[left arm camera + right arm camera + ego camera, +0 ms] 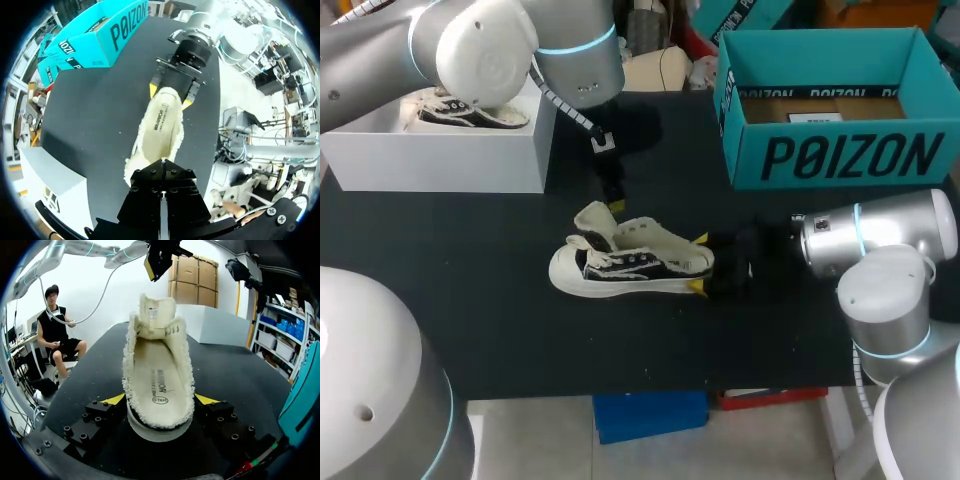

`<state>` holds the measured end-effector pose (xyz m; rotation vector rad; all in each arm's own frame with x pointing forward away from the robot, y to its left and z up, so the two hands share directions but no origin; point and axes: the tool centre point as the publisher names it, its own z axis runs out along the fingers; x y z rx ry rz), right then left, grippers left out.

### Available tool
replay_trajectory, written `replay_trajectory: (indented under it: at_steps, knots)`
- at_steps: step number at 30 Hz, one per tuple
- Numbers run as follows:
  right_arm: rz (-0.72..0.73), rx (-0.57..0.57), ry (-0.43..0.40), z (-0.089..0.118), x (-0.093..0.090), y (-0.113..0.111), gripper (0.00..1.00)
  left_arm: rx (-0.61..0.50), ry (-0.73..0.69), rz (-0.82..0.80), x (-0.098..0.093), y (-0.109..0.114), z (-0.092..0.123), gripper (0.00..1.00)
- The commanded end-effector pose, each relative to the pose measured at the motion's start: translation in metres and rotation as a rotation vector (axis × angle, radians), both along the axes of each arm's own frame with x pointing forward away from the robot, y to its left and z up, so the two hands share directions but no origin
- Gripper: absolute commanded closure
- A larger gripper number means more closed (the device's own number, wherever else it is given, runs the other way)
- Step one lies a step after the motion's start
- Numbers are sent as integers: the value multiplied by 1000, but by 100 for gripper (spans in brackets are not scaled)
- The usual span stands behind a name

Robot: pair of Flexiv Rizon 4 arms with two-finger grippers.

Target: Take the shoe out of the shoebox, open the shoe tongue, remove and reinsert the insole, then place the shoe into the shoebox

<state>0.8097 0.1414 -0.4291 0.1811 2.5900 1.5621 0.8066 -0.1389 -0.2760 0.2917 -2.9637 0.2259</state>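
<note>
The right claw (159,401) stands wide, its yellow tips pressed against both sides of the heel of the shoe (625,265), which sits on its sole on the black worktop (470,300). The left claw (161,170) hangs just above the upturned tongue (157,315), fingers together and holding nothing. The teal shoebox (840,155) stands well apart.

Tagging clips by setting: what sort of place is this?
Probably a robotics lab bench: a grey left arm and right arm over a black table, the right gripper shut on a cream fleece-lined sneaker, a teal cardboard shoebox nearby.
</note>
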Motion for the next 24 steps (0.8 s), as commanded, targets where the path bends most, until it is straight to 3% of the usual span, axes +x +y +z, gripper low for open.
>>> replay_trajectory:
  at_steps: [1,11,24]
  knots:
    - [-2,-1,0,-4,-1,1,100,45,0,-72,4,-9,-2,100]
    - [-2,-1,0,-4,-1,1,100,-5,36,-152,12,-19,-15,100]
    - [-2,-1,0,-4,-1,1,100,23,6,-95,17,-23,-22,100]
